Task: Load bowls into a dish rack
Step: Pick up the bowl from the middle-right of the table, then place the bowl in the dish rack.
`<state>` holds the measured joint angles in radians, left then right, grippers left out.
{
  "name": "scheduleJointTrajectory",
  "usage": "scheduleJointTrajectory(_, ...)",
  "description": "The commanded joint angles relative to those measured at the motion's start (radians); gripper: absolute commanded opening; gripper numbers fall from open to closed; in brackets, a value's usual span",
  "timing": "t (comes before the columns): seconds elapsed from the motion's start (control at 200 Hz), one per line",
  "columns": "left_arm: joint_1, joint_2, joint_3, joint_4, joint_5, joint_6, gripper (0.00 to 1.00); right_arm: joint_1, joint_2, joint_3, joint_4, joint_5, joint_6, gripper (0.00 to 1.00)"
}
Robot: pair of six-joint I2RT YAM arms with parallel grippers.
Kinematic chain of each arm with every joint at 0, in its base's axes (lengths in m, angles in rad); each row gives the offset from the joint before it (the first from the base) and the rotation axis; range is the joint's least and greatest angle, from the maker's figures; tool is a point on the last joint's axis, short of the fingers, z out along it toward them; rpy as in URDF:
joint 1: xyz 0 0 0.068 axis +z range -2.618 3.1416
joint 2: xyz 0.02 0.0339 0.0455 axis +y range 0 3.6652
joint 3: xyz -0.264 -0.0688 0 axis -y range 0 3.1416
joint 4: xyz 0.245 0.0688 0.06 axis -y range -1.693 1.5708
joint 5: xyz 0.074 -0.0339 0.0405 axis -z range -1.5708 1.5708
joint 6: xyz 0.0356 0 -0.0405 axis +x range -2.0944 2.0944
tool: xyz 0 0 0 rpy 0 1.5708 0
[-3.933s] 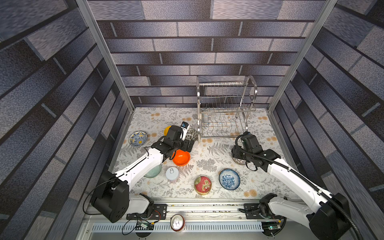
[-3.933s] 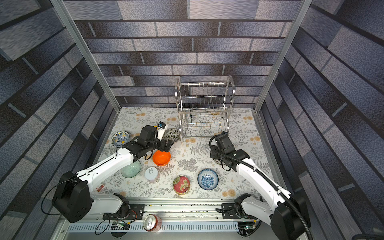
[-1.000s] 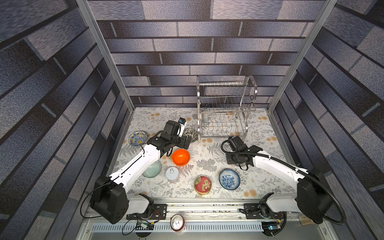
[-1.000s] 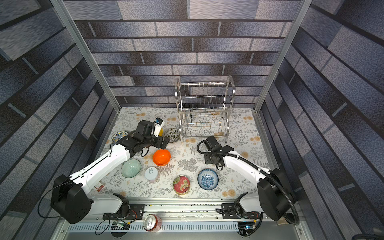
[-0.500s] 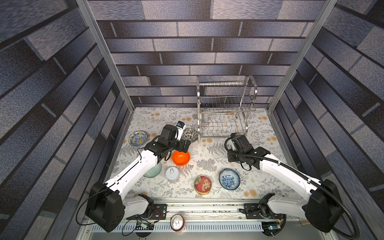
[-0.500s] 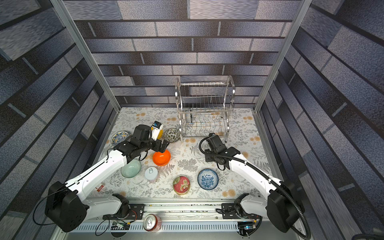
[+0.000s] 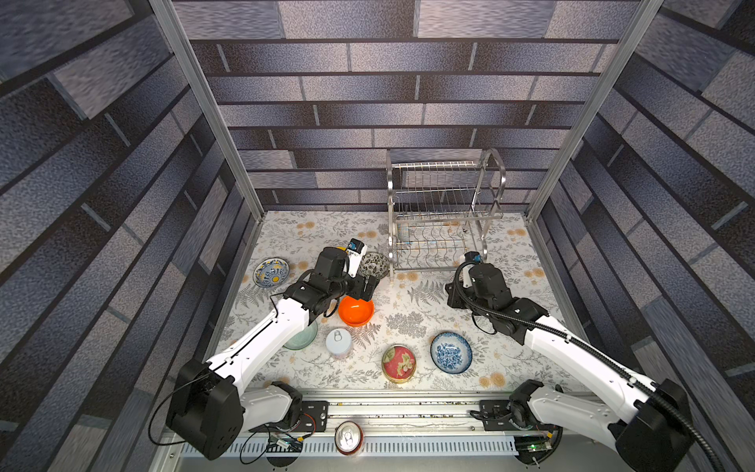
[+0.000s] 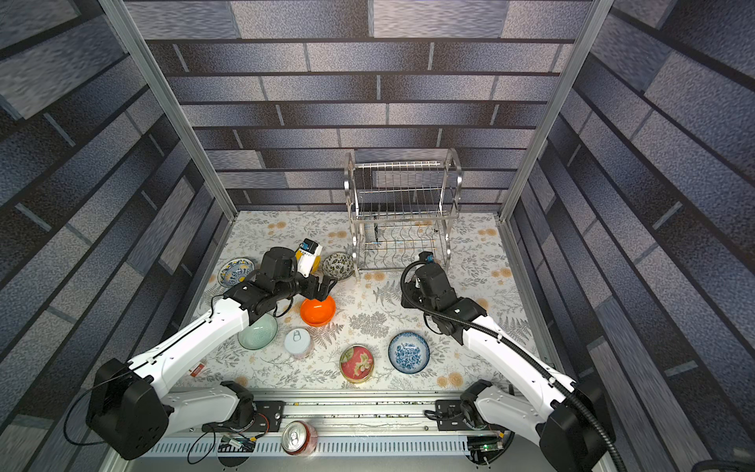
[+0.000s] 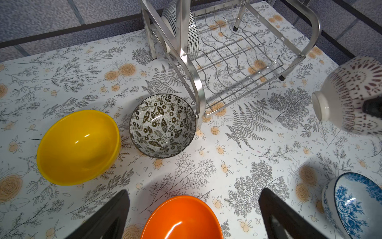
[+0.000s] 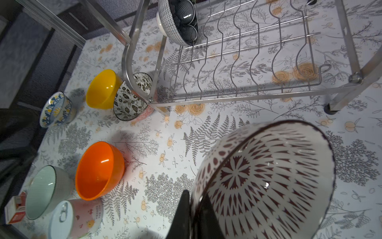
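top views: no print legible. the white pull-tab can (image 7: 339,341) and the drink can (image 7: 348,437) on the front rail show only their lids. dish rack (image 7: 441,220) stands at the back of the table (image 7: 408,310), right of centre, with bare cloth in front of it between my two arms. my left hand (image 7: 366,286) hangs well above the far rim of the orange bowl (image 7: 356,311).

left wrist: left hand spread wide, nothing in it, fingers flanking the orange bowl; contact unclear. beyond it, the yellow bowl (image 9: 78,147) sits just beside the dark floral bowl (image 9: 163,126), which touches the rack's front leg. white lattice bowl (image 9: 191,27) stands on edge in the lower tier's end slot.

right wrist: my right hand (image 10: 192,198) is pinched tight on the rim of a white bowl with dark red marks (image 10: 268,182), tilted, off the table, near the rack's front edge. the lower-tier slots beside the lattice bowl stand open. print on the small red-and-white box (image 10: 15,209) is too blurred to read.
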<state>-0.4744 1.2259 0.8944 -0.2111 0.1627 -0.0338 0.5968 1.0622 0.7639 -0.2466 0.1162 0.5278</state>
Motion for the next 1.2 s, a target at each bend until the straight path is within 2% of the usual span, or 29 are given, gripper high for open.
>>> scheduleJointTrajectory(0.0,0.003,-0.016,-0.005,0.033,0.037,-0.026,1.0,-0.01,-0.035,-0.048,0.242,0.041,0.14,0.08)
scheduleJointTrajectory(0.431,0.005,-0.046,-0.025,0.06,0.001,-0.038,1.0,-0.049,0.044,-0.12,0.608,0.077,0.467,0.08)
scheduleJointTrajectory(0.741,0.02,-0.041,-0.024,0.075,0.024,-0.067,1.0,-0.067,0.206,-0.131,0.928,0.067,0.682,0.09)
scheduleJointTrajectory(1.197,0.002,-0.037,-0.028,0.075,0.06,-0.08,1.0,-0.098,0.421,-0.076,1.221,0.104,0.82,0.09)
